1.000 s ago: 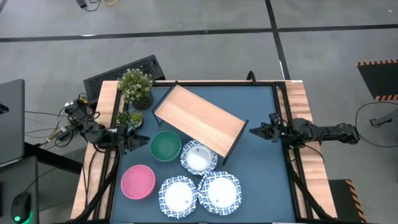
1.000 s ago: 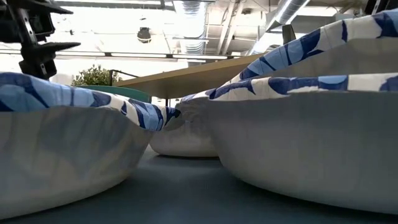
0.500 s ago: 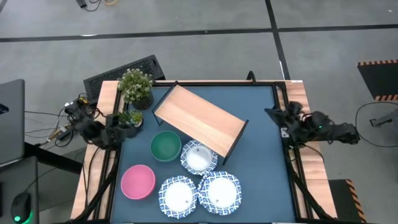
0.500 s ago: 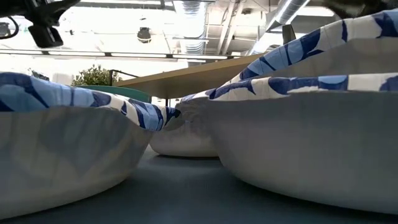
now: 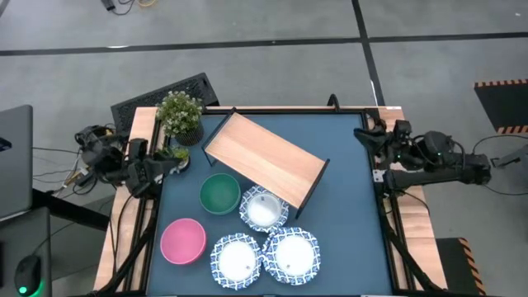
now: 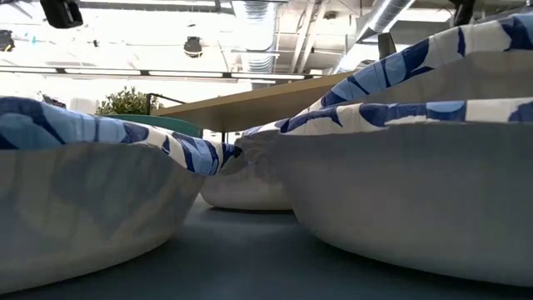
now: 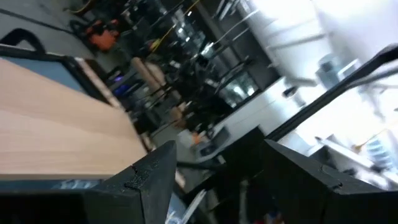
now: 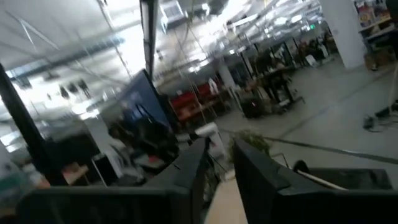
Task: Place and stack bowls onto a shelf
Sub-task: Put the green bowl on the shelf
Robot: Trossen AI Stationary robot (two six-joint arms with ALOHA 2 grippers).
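The light-wood shelf (image 5: 266,161) stands askew on the blue table, its board also showing in the low view (image 6: 266,100). Near it rest the green bowl (image 5: 220,193), the pink bowl (image 5: 182,240) and three blue-rimmed white bowls (image 5: 264,208) (image 5: 237,258) (image 5: 290,254), all on their bases. My left gripper (image 5: 162,165) hangs open at the table's left edge beside a small plant. My right gripper (image 5: 365,134) hovers at the right edge, its fingers (image 8: 186,180) a narrow gap apart. Both wrist views look up into the room.
Two potted plants (image 5: 180,115) (image 5: 171,155) stand at the far left corner, close to my left gripper. A dark keyboard-like panel (image 5: 165,92) lies beyond the far edge. Bare blue tabletop (image 5: 346,223) lies right of the bowls. Two white bowls (image 6: 83,192) (image 6: 416,192) fill the low view.
Both arms have drawn back from the table's middle and risen. The left gripper has moved toward the left and far edges, the right gripper toward the right and far edges, and both have tipped upward. The bowls and the shelf have stayed put.
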